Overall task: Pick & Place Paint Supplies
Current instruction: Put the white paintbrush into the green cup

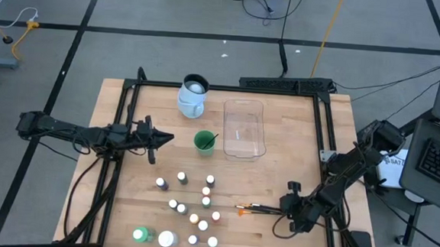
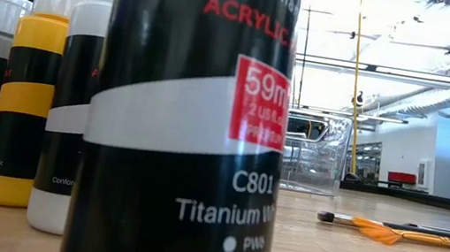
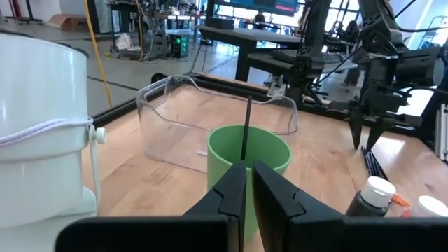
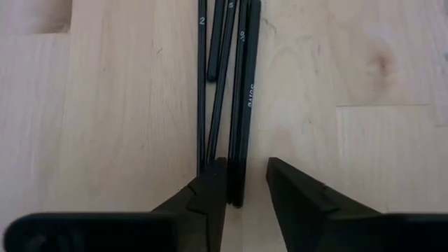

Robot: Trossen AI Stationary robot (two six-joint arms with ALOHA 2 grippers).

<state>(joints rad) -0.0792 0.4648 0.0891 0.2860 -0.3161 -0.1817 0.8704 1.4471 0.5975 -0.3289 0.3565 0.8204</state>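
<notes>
The task is barely starting: one brush [image 3: 246, 126] is standing in the green cup [image 1: 204, 142]. The bottles [image 1: 195, 211] and remaining brushes [image 1: 259, 210] are lying on the table [image 1: 278, 177]. The right gripper [image 4: 243, 183], jaws partly open, is straddling brush handles. The left gripper [image 3: 248, 183], jaws nearly closed and empty, is waiting beside the cup.

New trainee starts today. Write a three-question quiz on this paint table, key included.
1. True or false: the green cup holds a brush.
2. The right tool is down at: A) the clear tub B) the brush bundle C) the white jug
3. Fill in: the left tool points toward the green ____.

Key: 1 true; 2 B; 3 cup.
</notes>
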